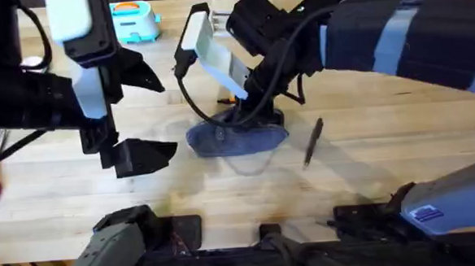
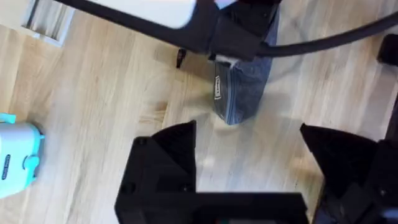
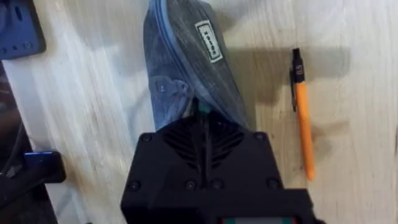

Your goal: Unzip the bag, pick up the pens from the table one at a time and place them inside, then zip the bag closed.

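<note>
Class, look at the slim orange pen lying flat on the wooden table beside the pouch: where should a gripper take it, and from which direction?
Grip the slim orange pen mid-barrel, from straight above, fingers straddling its width. It lies flat on the wooden table, clear of the blue-grey fabric pouch.

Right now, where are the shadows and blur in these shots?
Overhead: the right arm throws a soft shadow over the table near the black pen; the left gripper looks blurred. Right wrist: a shadow lies between the bag and the orange pen. Left wrist: the near fingers are out of focus.
</note>
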Tool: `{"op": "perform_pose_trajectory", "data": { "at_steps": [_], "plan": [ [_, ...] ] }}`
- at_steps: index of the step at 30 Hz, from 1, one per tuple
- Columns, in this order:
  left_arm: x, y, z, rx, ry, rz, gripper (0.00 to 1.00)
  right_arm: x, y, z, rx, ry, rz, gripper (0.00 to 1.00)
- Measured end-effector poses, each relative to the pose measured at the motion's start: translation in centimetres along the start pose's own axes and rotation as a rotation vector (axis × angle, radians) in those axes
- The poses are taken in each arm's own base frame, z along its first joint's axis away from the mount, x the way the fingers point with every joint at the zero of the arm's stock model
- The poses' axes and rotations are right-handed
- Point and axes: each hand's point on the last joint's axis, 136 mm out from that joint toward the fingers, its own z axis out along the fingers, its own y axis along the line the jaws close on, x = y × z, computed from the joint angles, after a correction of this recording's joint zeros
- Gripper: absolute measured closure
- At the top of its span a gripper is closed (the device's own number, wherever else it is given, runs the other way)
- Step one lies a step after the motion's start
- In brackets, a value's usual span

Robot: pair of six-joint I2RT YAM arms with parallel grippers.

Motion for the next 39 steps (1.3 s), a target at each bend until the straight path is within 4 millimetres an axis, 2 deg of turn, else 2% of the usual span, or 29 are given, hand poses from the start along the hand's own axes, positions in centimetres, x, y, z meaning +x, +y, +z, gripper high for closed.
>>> {"op": "perform_pose_trajectory", "data": {
  "at_steps": [16,17,18,19,20,21,22,25,36,39],
  "plan": [
    [0.0,0.01,0.0,0.0,0.0,0.0,0.007,0.04,-0.1,0.43,-0.004,0.004,0.001,0.969],
    [0.0,0.0,0.0,0.0,0.0,0.0,0.006,0.05,-0.1,0.43,-0.004,0.004,0.003,0.946],
    [0.0,0.0,0.0,0.0,0.0,0.0,0.007,0.03,-0.09,0.43,-0.005,0.004,0.006,0.862],
    [0.0,0.01,0.0,0.0,0.0,0.0,0.007,0.03,-0.07,0.44,-0.005,0.004,0.004,0.708],
    [0.0,0.0,0.0,0.0,0.0,0.0,0.007,0.02,0.0,0.46,-0.006,0.005,0.002,0.297],
    [0.0,0.01,0.0,0.0,0.0,0.0,0.007,0.02,0.02,0.46,-0.006,0.005,0.001,0.143],
    [0.0,0.01,0.0,0.0,0.0,0.0,0.007,0.01,0.02,0.46,-0.007,0.004,0.0,0.045],
    [0.0,0.02,0.0,-0.001,0.0,0.0,0.007,0.0,0.06,0.46,-0.009,0.004,0.0,0.006],
    [-0.01,0.09,0.0,-0.004,0.0,0.003,0.008,0.16,0.18,0.44,-0.013,0.01,0.003,0.004],
    [-0.01,0.1,0.0,-0.004,0.0,0.002,0.008,0.14,0.49,-0.1,-0.018,0.012,0.003,0.004]
  ]
}}
